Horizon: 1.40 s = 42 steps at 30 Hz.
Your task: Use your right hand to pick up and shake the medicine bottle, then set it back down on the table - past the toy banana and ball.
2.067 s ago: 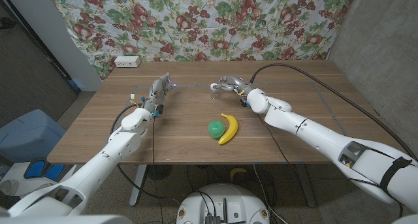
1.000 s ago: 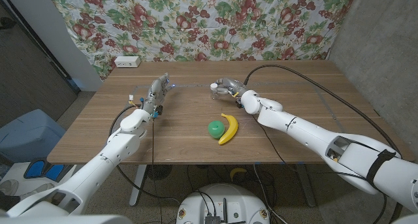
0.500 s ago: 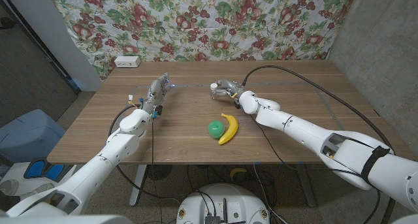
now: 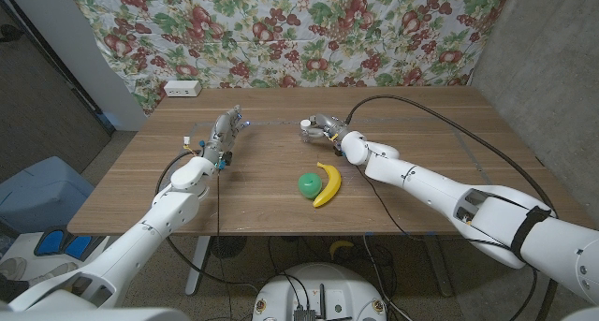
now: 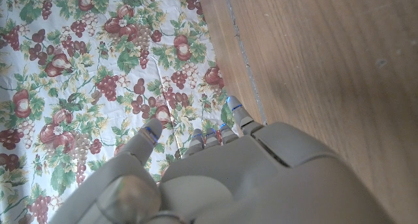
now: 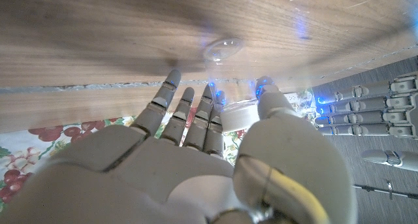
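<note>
The medicine bottle (image 4: pixel 306 126) sits at the far middle of the bench (image 4: pixel 421 115), beyond the ball (image 4: pixel 308 182) and banana (image 4: pixel 327 183), with the right hand (image 4: pixel 325 125) curled around it; whether it is gripped or lifted, I cannot tell. Shaking and release look undone. The left hand (image 4: pixel 226 131) waits apart, holding nothing.

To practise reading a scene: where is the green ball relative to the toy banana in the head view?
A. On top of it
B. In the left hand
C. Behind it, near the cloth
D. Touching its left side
D: the green ball sits against the toy banana's left side on the table.
</note>
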Each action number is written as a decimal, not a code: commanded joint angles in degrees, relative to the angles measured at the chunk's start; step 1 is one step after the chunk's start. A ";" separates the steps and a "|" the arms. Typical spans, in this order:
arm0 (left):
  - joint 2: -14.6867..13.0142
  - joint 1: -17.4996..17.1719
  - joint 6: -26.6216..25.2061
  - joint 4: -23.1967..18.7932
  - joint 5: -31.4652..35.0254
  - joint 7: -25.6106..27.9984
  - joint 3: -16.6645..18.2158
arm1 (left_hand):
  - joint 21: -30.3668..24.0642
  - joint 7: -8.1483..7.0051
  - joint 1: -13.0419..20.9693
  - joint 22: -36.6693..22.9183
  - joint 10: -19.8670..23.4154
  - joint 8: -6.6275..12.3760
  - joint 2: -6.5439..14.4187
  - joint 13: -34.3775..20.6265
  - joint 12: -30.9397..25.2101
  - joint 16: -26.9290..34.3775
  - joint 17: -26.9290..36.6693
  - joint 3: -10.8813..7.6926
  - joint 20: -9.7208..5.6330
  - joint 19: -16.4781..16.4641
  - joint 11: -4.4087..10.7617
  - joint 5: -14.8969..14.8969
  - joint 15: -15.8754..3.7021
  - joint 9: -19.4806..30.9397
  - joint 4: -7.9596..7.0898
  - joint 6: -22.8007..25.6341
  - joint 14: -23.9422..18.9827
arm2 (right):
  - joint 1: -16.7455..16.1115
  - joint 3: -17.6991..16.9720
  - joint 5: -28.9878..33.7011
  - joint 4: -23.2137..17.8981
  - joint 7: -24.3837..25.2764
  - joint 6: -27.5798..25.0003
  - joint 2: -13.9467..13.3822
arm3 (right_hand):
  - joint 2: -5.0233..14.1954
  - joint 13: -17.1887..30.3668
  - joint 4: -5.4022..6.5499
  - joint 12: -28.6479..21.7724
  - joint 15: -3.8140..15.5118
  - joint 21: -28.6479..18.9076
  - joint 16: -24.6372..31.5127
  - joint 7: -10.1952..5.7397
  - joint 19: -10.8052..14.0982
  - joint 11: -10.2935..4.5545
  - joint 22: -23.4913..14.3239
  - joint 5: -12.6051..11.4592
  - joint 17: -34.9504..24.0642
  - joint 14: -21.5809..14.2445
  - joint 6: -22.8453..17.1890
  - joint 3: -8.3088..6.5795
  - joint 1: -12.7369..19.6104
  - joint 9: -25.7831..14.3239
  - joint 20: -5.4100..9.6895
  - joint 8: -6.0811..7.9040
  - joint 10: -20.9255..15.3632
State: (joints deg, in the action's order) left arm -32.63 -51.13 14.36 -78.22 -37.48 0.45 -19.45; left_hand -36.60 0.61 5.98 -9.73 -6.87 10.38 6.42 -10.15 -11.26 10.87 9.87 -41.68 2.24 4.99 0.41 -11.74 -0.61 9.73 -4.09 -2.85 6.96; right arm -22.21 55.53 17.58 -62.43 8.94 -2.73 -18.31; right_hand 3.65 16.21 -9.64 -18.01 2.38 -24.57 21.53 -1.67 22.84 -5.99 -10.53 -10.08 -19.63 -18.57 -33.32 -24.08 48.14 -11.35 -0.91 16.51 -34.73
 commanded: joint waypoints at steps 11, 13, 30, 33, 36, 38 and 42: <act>0.34 0.74 -0.03 0.96 -0.12 -0.65 -0.22 | 0.52 -0.93 0.11 -0.21 0.17 0.14 4.16 -0.17 0.02 -0.13 0.11 0.07 0.08 -0.42 0.17 -0.41 -0.05 0.20 -0.24 0.49 0.15 | -0.19 0.22 0.81 1.74 4.40 1.51 0.54 | 3.34 8.18 -0.02 -9.48 9.71 -2.31 11.99 -1.79 3.86 -2.32 -0.53 -0.31 -6.88 -11.96 -20.40 3.61 8.89 -1.28 1.81 7.98 -20.16; 0.41 0.80 -0.02 0.99 -0.11 -0.61 -0.24 | 0.56 -0.93 0.10 -0.21 0.14 0.14 4.15 -0.17 0.03 -0.13 0.12 0.08 0.07 -0.42 0.16 -0.41 -0.02 0.21 -0.26 0.50 0.16 | -0.22 0.16 0.75 1.72 4.45 1.63 0.49 | 3.55 8.48 -0.08 -9.84 9.77 -2.39 12.04 -1.38 3.90 -1.99 -0.53 -0.40 -6.92 -12.26 -20.52 3.45 9.30 -1.50 1.78 8.21 -20.72; 0.63 0.84 0.01 0.74 0.15 -0.24 -0.43 | 0.86 -0.72 0.11 -0.22 0.14 0.07 4.15 -0.17 0.04 -0.16 0.10 0.09 0.10 -0.54 0.19 -0.41 -0.02 0.21 -0.27 0.46 0.18 | -1.95 -1.11 2.04 -0.31 9.82 1.15 -0.49 | 4.35 10.21 -0.14 -11.09 10.17 -2.87 13.91 -1.05 4.04 -1.82 -0.53 -0.53 -8.04 -16.21 -21.54 3.14 11.12 -2.38 1.95 9.54 -22.00; 0.62 0.91 -0.08 0.65 0.21 -0.36 -0.55 | 0.92 -0.70 0.13 -0.22 0.23 0.07 4.12 -0.17 0.01 -0.17 0.08 0.10 0.06 -0.57 0.16 -0.41 -0.01 0.21 -0.23 0.48 0.19 | -2.35 -1.45 2.15 -1.05 10.43 0.86 -0.87 | 4.40 10.74 -0.18 -11.37 10.23 -3.03 14.95 -0.71 4.13 -1.68 -0.53 -0.46 -8.67 -18.06 -21.71 3.18 11.66 -2.51 1.97 9.83 -22.11; 0.63 0.89 -0.12 0.51 0.29 -0.26 -0.60 | 0.98 -0.73 0.13 -0.23 0.19 0.06 4.08 -0.17 0.03 -0.16 0.07 0.13 0.07 -0.60 0.18 -0.40 -0.04 0.21 -0.20 0.50 0.16 | -2.70 -1.67 2.30 -1.78 10.76 0.64 -1.27 | 4.36 10.92 -0.32 -11.45 10.31 -3.12 14.97 -0.67 4.26 -1.57 -0.53 -0.46 -8.75 -18.22 -21.73 3.09 12.03 -2.53 2.02 9.89 -22.13; 0.61 0.84 -0.09 0.41 0.32 -0.26 -0.62 | 1.02 -0.77 0.13 -0.23 0.20 0.07 4.07 -0.17 0.02 -0.17 0.07 0.15 0.06 -0.62 0.19 -0.40 -0.06 0.21 -0.19 0.54 0.15 | -3.04 -1.88 2.41 -2.30 11.21 0.49 -1.51 | 4.31 11.06 -0.36 -11.53 10.25 -3.18 14.83 -0.72 4.31 -1.83 -0.53 -0.45 -8.73 -18.15 -21.71 3.03 12.20 -2.59 2.08 9.95 -22.16; 0.55 0.62 -0.16 -0.07 0.45 0.06 -0.63 | 1.08 -0.77 0.15 -0.23 0.17 0.06 4.06 -0.17 0.04 -0.17 0.06 0.15 0.06 -0.66 0.19 -0.40 -0.04 0.21 -0.16 0.54 0.15 | -3.63 -2.45 2.47 -3.16 12.05 0.34 -2.03 | 4.26 11.28 -0.34 -11.67 10.18 -3.28 14.68 -0.72 4.40 -1.91 -0.54 -0.42 -8.73 -18.15 -21.79 2.98 12.39 -2.59 2.09 10.03 -22.29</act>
State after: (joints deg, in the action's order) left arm -32.07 -50.30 14.32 -77.51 -37.34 0.10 -19.94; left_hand -35.57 0.00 5.98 -9.73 -6.66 10.37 6.42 -10.15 -11.26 10.86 9.88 -41.67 2.14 4.47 0.61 -11.73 -0.62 9.73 -4.08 -2.25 6.95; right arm -24.44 54.26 19.59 -63.46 18.46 -1.78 -19.19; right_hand 1.07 27.30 -10.06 -29.28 3.48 -27.56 36.10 3.47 26.71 -2.57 -10.80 -10.41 -28.30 -36.46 -48.65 -20.57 53.45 -13.73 0.92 26.23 -51.00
